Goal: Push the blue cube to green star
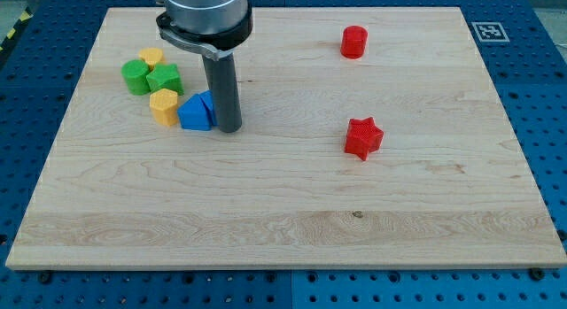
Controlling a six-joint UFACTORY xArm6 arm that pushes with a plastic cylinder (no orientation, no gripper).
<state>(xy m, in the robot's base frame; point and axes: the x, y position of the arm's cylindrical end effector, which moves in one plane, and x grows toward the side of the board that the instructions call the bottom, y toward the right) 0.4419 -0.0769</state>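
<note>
Now my tip (229,129) beside blue cube (194,114)

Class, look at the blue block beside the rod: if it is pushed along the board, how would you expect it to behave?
The blue block looks squat with flat faces, so it probably slides rather than rolls or tips. My tip sits at its right edge, so an off-centre push might turn it. The yellow block appears to touch its left side and would likely be shoved along too.

No words, brands or numbers can be read anywhere. The only sign is a black-and-white square marker (486,31) printed at the tabletop's (283,212) top right corner.
</note>
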